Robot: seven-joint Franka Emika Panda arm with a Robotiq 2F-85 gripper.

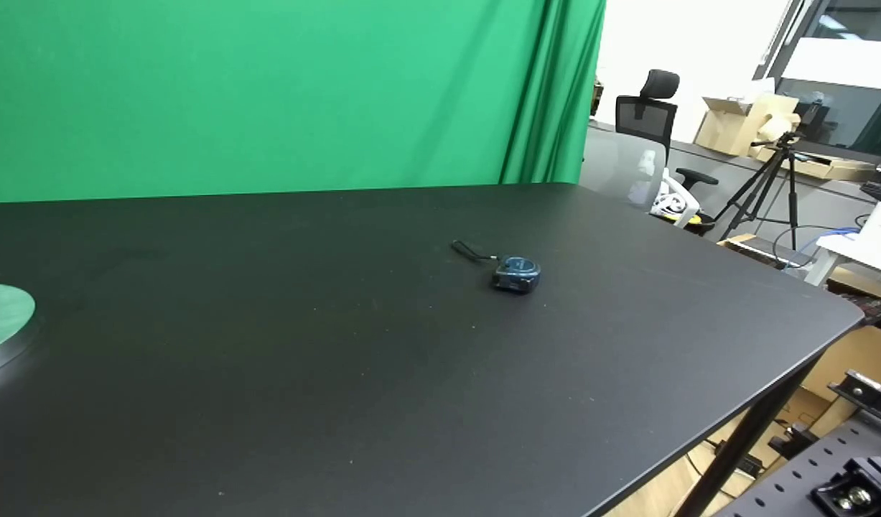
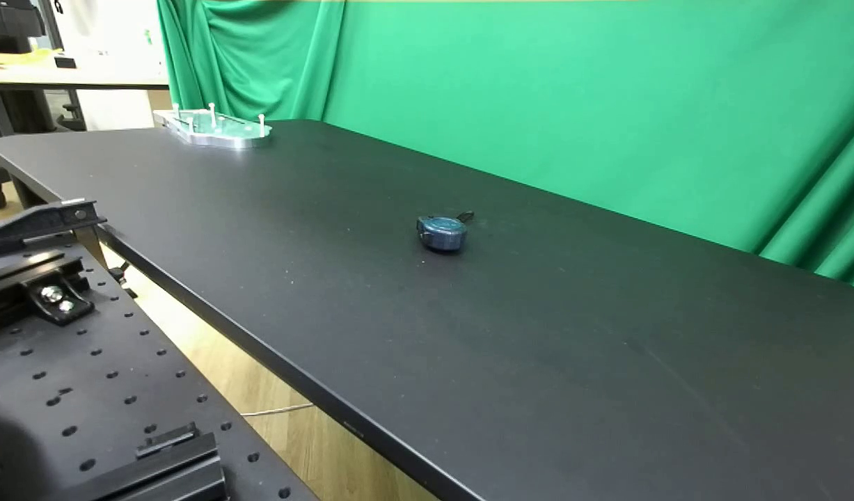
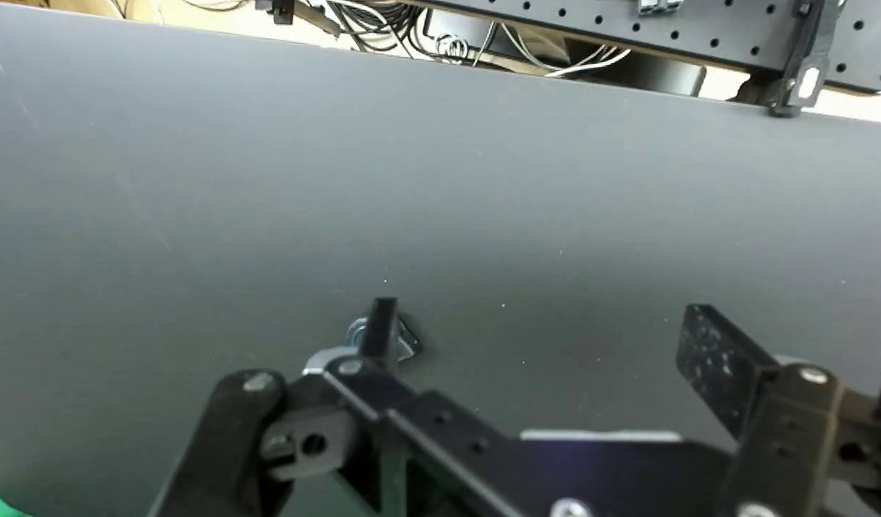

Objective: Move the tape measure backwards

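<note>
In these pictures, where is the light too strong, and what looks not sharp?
In an exterior view, the white wall is washed out; in the wrist view, the table has a grey sheen, and near parts of the gripper look slightly soft.

Tape measure [image 1: 518, 274] with a glossy, hard-plastic-looking case, on a smooth, matt worktop [image 1: 304, 402]. Across the top, a cloth curtain [image 1: 268, 93] with loose folds. At upper left of an exterior view, a plate [image 2: 225, 141] with a shiny, metallic-looking rim; lower left, a matt perforated board [image 2: 106, 424] beside wood-look flooring [image 2: 266, 383]. In the wrist view, the mostly dull tool [image 3: 541, 316] carries bright metal screws [image 3: 569, 508].
</note>
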